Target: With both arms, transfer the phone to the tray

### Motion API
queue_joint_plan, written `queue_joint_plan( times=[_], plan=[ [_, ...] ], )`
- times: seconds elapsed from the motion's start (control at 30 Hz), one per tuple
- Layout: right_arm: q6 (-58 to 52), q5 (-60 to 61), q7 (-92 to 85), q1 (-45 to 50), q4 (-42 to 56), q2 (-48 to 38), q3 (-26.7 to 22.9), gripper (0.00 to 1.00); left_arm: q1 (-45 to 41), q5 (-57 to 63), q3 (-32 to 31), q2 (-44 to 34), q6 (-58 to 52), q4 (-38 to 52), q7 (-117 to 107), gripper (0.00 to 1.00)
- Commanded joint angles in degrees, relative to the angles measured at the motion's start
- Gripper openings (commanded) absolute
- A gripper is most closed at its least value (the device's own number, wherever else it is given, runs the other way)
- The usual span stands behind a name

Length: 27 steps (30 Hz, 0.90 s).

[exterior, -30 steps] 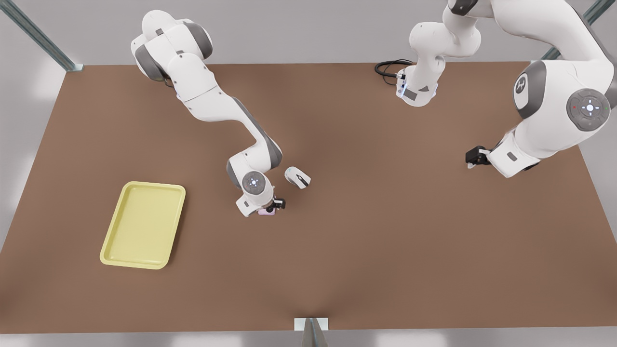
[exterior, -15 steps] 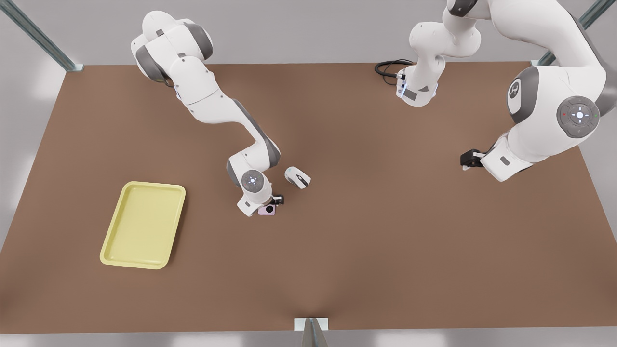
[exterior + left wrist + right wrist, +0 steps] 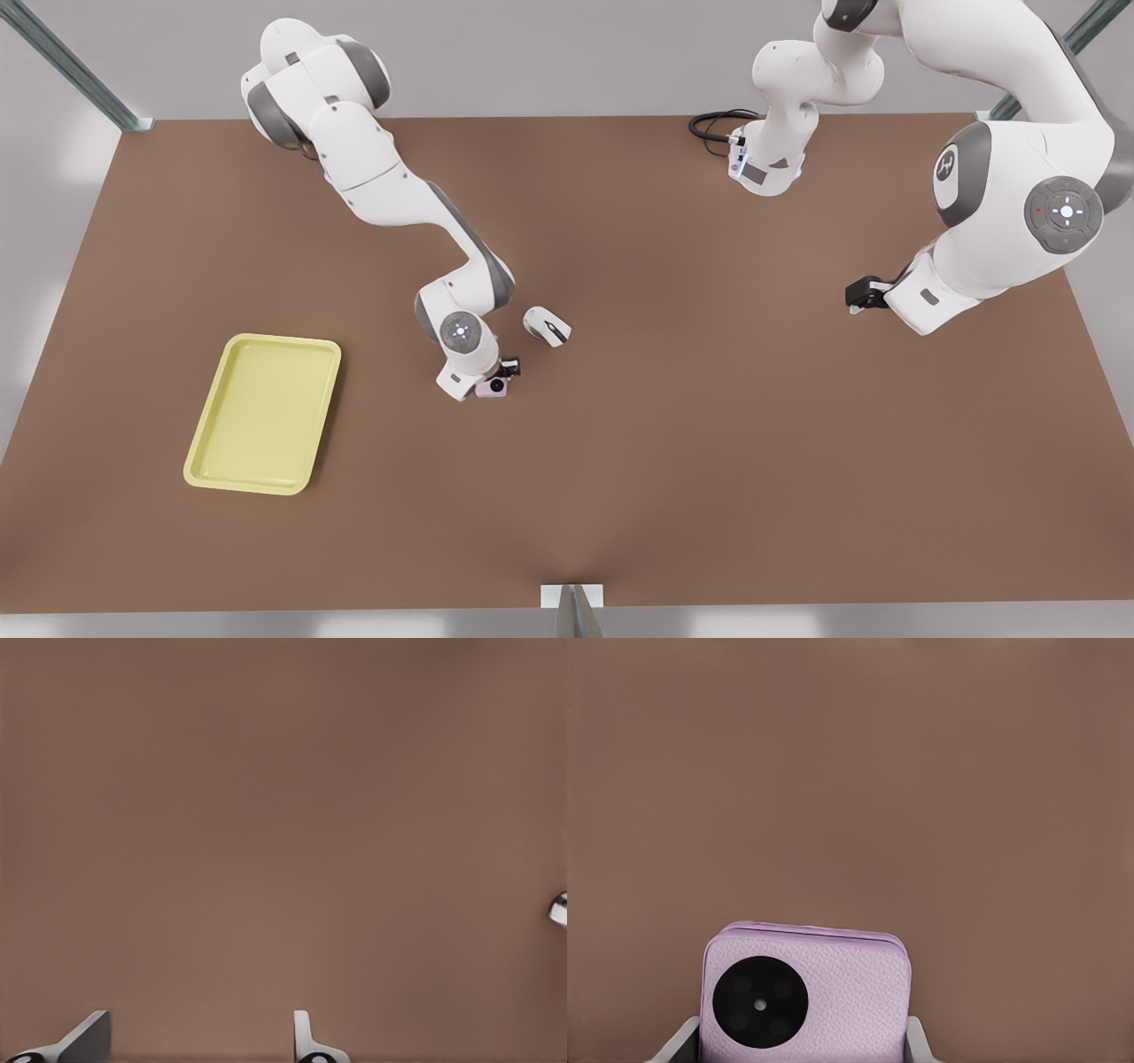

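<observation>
Brown table (image 3: 709, 461): right gripper (image 3: 802, 1041) jaws clamp pink phone (image 3: 804, 992); left gripper (image 3: 199, 1041) jaws apart, over bare tabletop.

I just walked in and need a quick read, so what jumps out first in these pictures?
The right gripper, mid-table, is shut on a lilac phone with a round black camera. On the front view's left lies the yellow tray. The left gripper waits open on the front view's right.

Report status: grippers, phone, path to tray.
Right gripper shut on phone, mid-table. Left gripper open, waiting on the front view's right. Tray empty; mouse off the path.
</observation>
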Motion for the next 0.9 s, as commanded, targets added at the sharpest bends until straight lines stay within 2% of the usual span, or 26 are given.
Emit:
queue_joint_plan(
  times=[0.0,0.1,0.37,0.47,0.5,0.6,0.67,0.7,0.87],
  plan=[
    [-4.23,-0.52,-6.02,-0.92,0.2,-1.5,0.0,0.71,0.0,0.02,0.01,-0.11,0.03,0.07,-1.23,1.0],
    [-9.24,-0.52,-16.12,-6.63,-1.47,-5.37,-0.09,0.71,0.0,0.02,0.01,-0.2,-0.06,0.16,-1.23,1.0],
    [-9.41,-1.31,-47.32,-27.46,-10.87,-12.58,0.26,0.71,0.0,-0.15,0.01,-0.2,-0.06,0.16,-1.23,1.0],
    [-11.7,-1.84,-56.46,-34.85,-10.87,-12.93,1.05,0.71,0.0,-0.15,0.01,-0.2,-0.06,0.16,-1.23,1.0],
    [-11.79,-5.35,-57.87,-37.31,-10.7,-12.84,1.14,0.71,0.0,-0.15,0.01,-0.2,0.03,0.16,-1.23,1.0],
    [-11.61,-6.5,-63.5,-41.0,-10.78,-12.14,1.05,0.72,0.0,-0.15,0.01,-0.11,0.12,0.16,-1.23,1.0],
    [-11.52,-6.5,-64.2,-41.62,-10.78,-11.26,1.14,0.78,0.0,-0.15,-0.07,-0.2,0.12,0.16,-1.23,1.0],
    [-11.44,-6.5,-64.2,-41.7,-10.7,-11.09,1.05,1.0,-0.08,-0.15,-0.07,-0.2,0.12,0.16,-1.32,1.0],
    [-13.97,-6.41,-63.5,-40.83,-8.77,-12.31,1.14,1.0,-0.08,0.11,-0.16,-0.2,0.12,0.24,-2.81,1.0]
  ],
)
